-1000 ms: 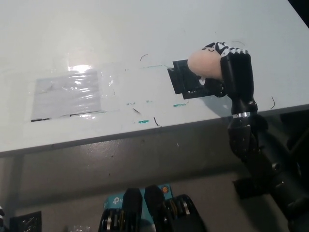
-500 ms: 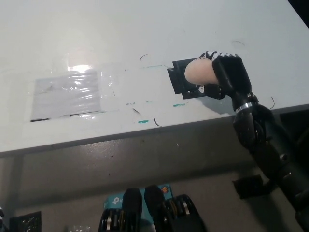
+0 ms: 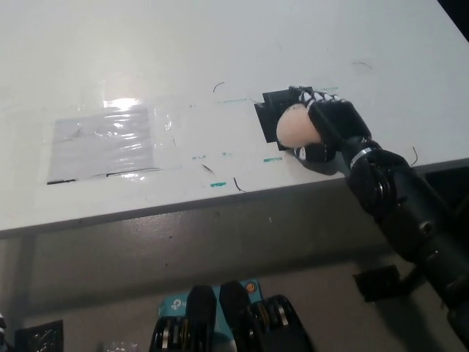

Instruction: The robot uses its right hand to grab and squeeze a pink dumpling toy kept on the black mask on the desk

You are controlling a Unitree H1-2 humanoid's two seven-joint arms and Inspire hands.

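My black right hand (image 3: 326,128) is shut on the pink dumpling toy (image 3: 294,127), whose pale rounded end pokes out to the left of the fingers. Hand and toy sit low over the black mask (image 3: 269,117), a dark patch on the white desk (image 3: 220,59) near its front edge. Most of the mask is hidden under the hand. My right arm (image 3: 410,220) comes in from the bottom right. My black left hand is barely in view at the bottom left edge.
A clear plastic sheet (image 3: 110,143) is taped flat on the desk at the left. Green and black pen marks (image 3: 216,172) lie between it and the mask. The desk's front edge (image 3: 183,209) runs just below the hand.
My right hand has come down and shifted left with the toy, from raised over the mask to low on it. The forearm has tilted flatter.
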